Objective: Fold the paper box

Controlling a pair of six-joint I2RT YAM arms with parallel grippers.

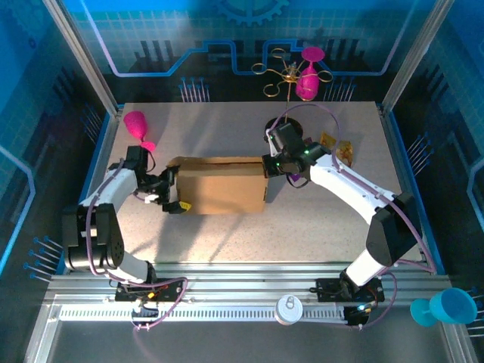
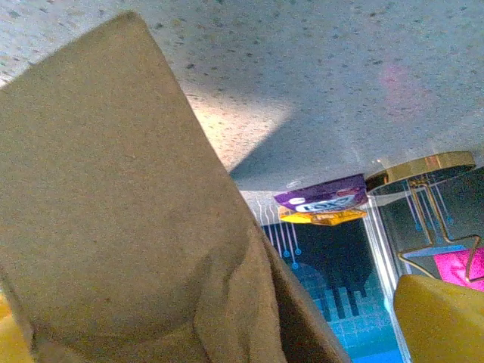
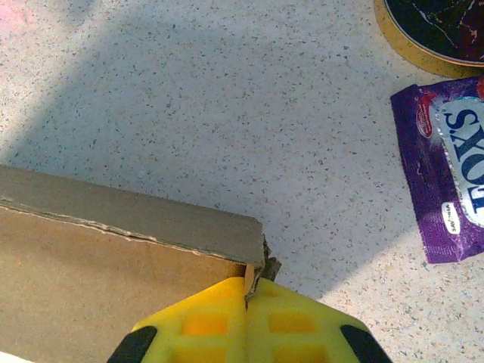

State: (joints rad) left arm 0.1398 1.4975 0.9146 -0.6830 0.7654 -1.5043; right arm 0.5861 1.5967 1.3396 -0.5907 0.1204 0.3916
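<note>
The paper box (image 1: 223,185) is a plain brown carton lying in the middle of the table, long side left to right. My left gripper (image 1: 172,193) is at the box's left end, open, its yellow fingers (image 2: 442,321) spread wide to either side of a brown flap (image 2: 113,189). At the box's far right corner my right gripper (image 1: 271,168) is shut. In the right wrist view its two yellow fingers (image 3: 302,325) meet on the torn cardboard edge of the box (image 3: 98,265), pinching it at the corner.
Purple and yellow snack packets (image 1: 336,147) lie just right of the right gripper, beside a gold-rimmed dark disc (image 3: 431,30). A pink glass (image 1: 138,125) lies at the back left. A gold stand with another pink glass (image 1: 306,76) is at the back of the table. A blue cup (image 1: 446,306) sits front right.
</note>
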